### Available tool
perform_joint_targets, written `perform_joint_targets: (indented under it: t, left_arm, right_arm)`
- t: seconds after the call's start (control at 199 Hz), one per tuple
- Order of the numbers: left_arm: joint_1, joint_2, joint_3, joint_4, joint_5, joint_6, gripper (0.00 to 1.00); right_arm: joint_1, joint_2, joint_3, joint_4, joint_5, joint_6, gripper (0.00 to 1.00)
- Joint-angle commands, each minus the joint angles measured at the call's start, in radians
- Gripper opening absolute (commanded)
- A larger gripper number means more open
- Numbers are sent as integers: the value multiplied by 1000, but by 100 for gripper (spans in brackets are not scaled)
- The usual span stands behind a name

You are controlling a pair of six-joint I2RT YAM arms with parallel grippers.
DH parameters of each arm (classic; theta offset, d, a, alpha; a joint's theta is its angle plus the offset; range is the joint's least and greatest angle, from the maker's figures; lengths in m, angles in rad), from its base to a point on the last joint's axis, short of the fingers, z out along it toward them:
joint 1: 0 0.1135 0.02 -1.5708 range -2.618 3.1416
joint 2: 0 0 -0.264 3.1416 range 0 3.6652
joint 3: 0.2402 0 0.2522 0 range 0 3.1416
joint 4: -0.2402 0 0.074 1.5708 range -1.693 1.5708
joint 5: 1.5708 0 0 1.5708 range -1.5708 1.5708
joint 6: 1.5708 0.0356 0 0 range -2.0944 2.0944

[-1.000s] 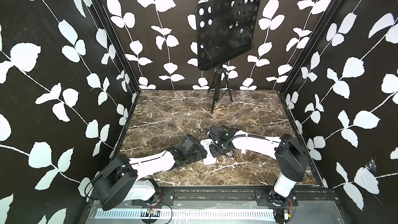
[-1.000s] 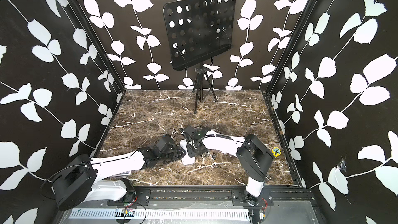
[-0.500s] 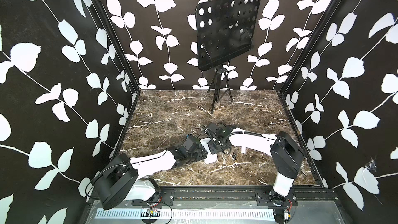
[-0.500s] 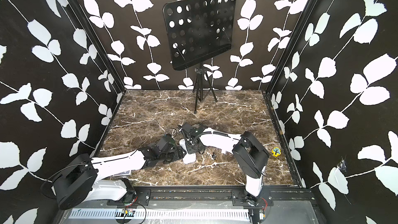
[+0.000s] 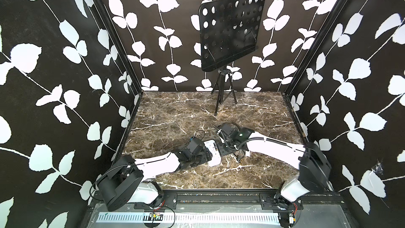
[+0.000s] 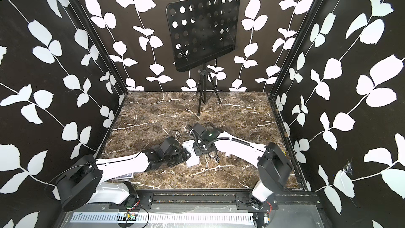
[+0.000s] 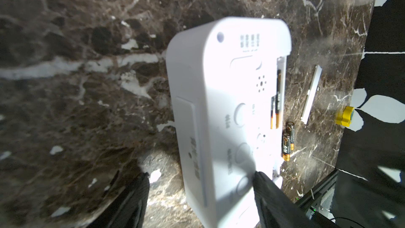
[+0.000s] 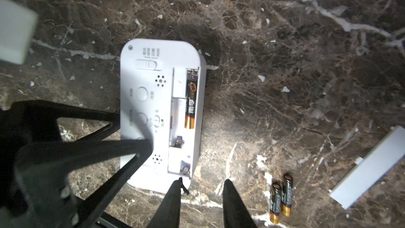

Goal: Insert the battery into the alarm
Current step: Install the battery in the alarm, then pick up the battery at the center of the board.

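The white alarm point(image 8: 153, 110) lies back side up on the marble table, seen in both top views point(image 5: 210, 145) point(image 6: 190, 146). Its battery bay is uncovered, with one black-and-gold battery point(image 8: 190, 104) seated in it point(image 7: 276, 106). Two more batteries point(image 8: 281, 200) point(image 7: 288, 141) lie loose beside it. My left gripper point(image 7: 200, 176) point(image 5: 206, 156) is open and straddles the alarm's end. One of its fingers point(image 8: 131, 148) rests on the back face, the other point(image 7: 135, 196) stands clear of the side. My right gripper point(image 8: 202, 185) point(image 5: 223, 150) hovers open and empty at the alarm's corner by the bay.
The white bay cover point(image 8: 370, 169) point(image 7: 311, 97) lies on the table past the loose batteries. A yellow object point(image 7: 345, 116) point(image 6: 283, 152) sits at the right edge. A blue-patterned card box point(image 6: 125, 176) lies under my left arm. A black music stand point(image 5: 230, 33) is at the back.
My right gripper's jaws have come apart, and that wrist has moved to the right, away from the alarm. The left arm has held still.
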Motion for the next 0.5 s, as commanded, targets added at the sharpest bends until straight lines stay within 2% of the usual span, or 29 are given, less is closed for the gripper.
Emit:
perform_joint_targets:
  t: [0.0,0.191,0.497]
  left_arm:
    - [3,12,21,22,18,-11,76]
    - [0,32,26,60,41,-24,76]
    - [-6,54,50,87,55,-36,76]
  right_arm:
    - [-35,-56,-61,-56,52,21,31]
    - [-99,-109,-195,-77,108,14,26]
    - [-129,-61,-280,-13,82,-10,24]
